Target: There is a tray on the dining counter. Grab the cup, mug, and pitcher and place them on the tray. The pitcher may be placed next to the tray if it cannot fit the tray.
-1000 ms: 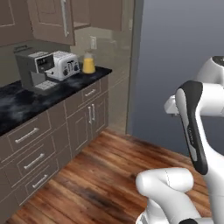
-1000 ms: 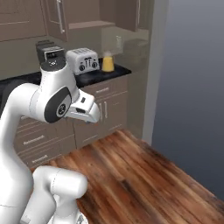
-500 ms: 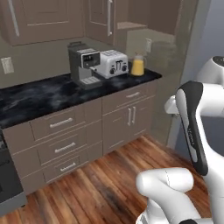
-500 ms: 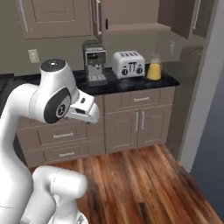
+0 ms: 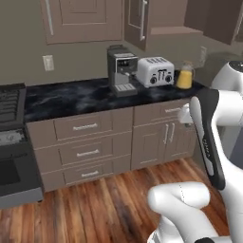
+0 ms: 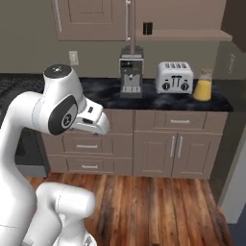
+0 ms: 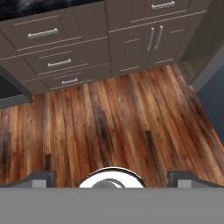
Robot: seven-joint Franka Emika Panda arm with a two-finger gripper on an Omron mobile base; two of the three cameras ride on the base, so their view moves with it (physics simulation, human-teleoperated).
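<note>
Black marble, veined in white, tops the bench (image 6: 101,91) along the back wall, and that is where the pitcher (image 6: 202,88) stands: far right end, just beside the toaster (image 6: 175,78), with the coffee machine (image 6: 131,71) further left. From the left base camera the same row reads coffee machine (image 5: 121,70), toaster (image 5: 154,71), pitcher (image 5: 184,77), orange liquid plain under a tan lid. It sits upright nearer the front edge than the wall, likely because it is stored with the appliances and not laid out for pickup. The arm is folded in close over the base, elbow high, which I judge a carrying posture for driving, not a reach. The hand camera looks down at plank floor (image 7: 118,127) and the drawer fronts (image 7: 57,52) below the bench; the end effector (image 7: 113,177) hangs over bare floor with its fingers (image 7: 41,177) spread wide, nothing between them. That fits a hand kept ready and empty until a vessel is in range. Judgement: task at its start, approach phase; the pitcher is well apart from the hand, so the base needs to close in and the arm unfold upward before any grasp.
</note>
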